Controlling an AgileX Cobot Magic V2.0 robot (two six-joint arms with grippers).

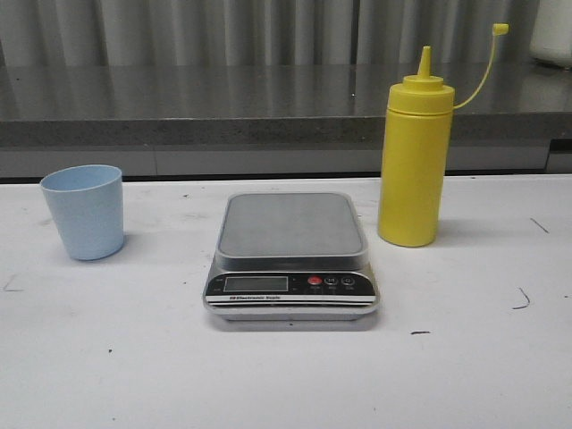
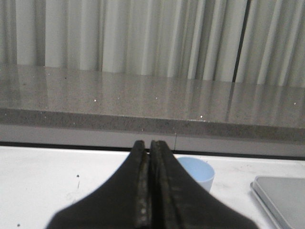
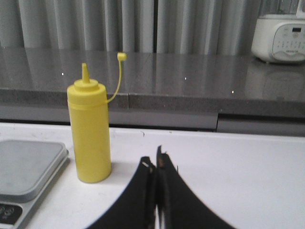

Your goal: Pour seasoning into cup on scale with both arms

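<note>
The yellow seasoning bottle (image 1: 413, 161) stands upright on the white table, right of the scale (image 1: 290, 259), its cap hanging off a thin tether. The pale blue cup (image 1: 84, 211) stands on the table to the scale's left, apart from it. Nothing rests on the scale's grey platform. Neither gripper shows in the front view. In the left wrist view my left gripper (image 2: 148, 145) is shut and empty, with the cup (image 2: 198, 172) just beyond it. My right gripper (image 3: 155, 162) is shut and empty, near the bottle (image 3: 89, 136) but apart from it.
A grey stone counter (image 1: 268, 112) runs along the back edge of the table, with pale curtains behind it. A white appliance (image 3: 279, 36) sits on that counter at the far right. The white table (image 1: 286, 375) lies bare in front of the scale.
</note>
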